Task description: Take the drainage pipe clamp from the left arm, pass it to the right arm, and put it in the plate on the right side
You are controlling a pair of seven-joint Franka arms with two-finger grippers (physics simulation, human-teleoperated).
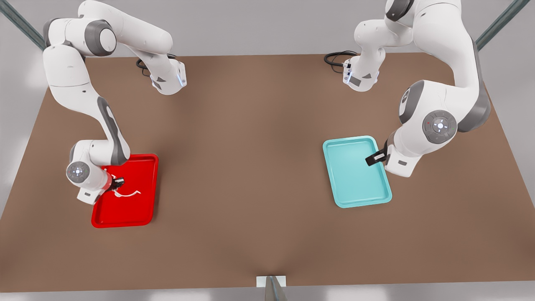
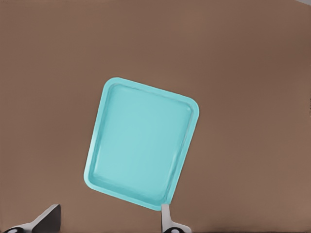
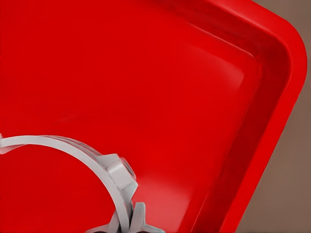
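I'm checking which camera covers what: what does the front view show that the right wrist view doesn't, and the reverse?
Front view alone: both arms, the teal tray with the left gripper over its edge, fingers open, and the whole brown table. Right wrist view alone: a close look at the drainage pipe clamp's end tab near the fingers. Both share the red plate and the clamp over it, at the right gripper.
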